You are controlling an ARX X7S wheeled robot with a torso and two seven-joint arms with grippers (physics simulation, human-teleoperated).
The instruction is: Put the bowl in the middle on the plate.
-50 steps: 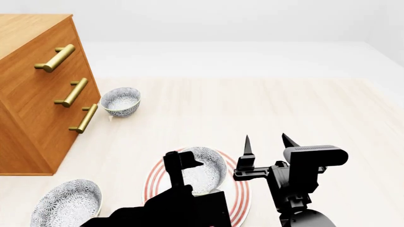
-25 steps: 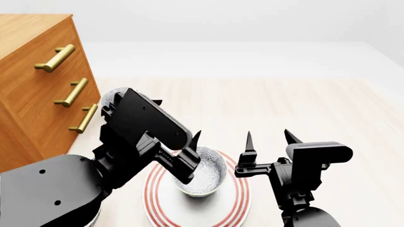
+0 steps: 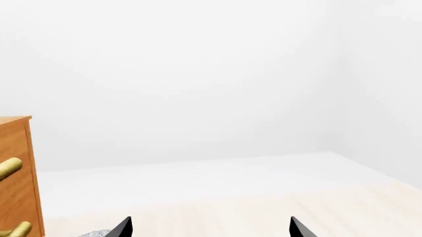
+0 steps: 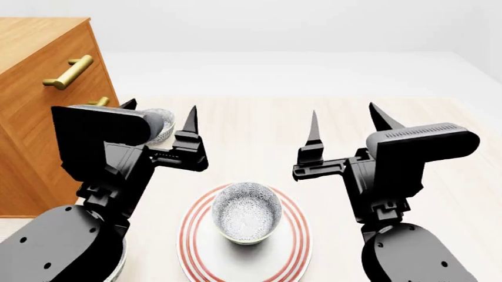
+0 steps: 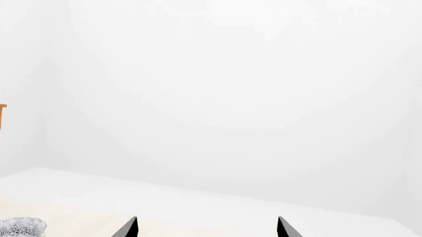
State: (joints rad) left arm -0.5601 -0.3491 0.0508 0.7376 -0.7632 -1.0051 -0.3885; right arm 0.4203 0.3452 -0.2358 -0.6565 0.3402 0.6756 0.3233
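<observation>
The bowl [image 4: 247, 212], white with grey-blue speckle, sits upright on the red-ringed plate [image 4: 299, 247] at the near middle of the floor. Nothing is touching it. My left gripper [image 4: 161, 111] hangs open above and to the left of the plate, with nothing between its fingers. My right gripper [image 4: 342, 111] is open too, raised above and to the right of the plate. Each wrist view shows only two wide-apart fingertips, left gripper [image 3: 209, 226] and right gripper [image 5: 207, 226], against pale floor and wall. The plate is out of both wrist views.
A wooden dresser [image 4: 39, 123] with brass handles [image 4: 69, 71] stands at the left. A look-alike bowl [image 4: 162, 124] sits beside it, partly hidden by my left gripper; slivers of it show as a speckled bowl [image 3: 96, 233] and bowl [image 5: 20, 227]. Pale floor stretches ahead.
My left gripper has let go of the bowl and lifted up and to the left, leaving the bowl on the plate. The right gripper has also risen.
</observation>
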